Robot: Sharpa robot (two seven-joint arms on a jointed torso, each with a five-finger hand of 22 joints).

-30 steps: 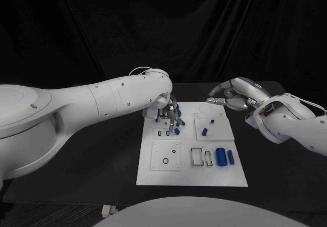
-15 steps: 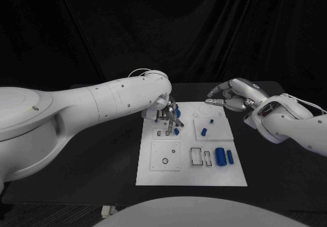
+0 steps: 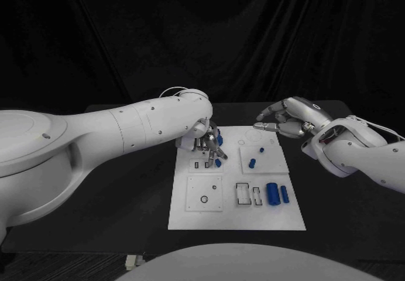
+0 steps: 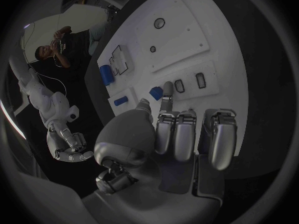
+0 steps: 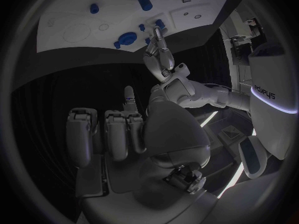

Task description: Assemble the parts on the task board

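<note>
Black tabletop [image 3: 126, 193], matte and square-cornered, lit from above. Behind it, dark curtain [image 3: 202, 47] hanging in soft vertical folds across the whole back. Below the tabletop's near edge, a strip of darker floor [image 3: 68, 266]. Elsewhere deep shadow, broken by bright light strips, a person and some equipment.
</note>
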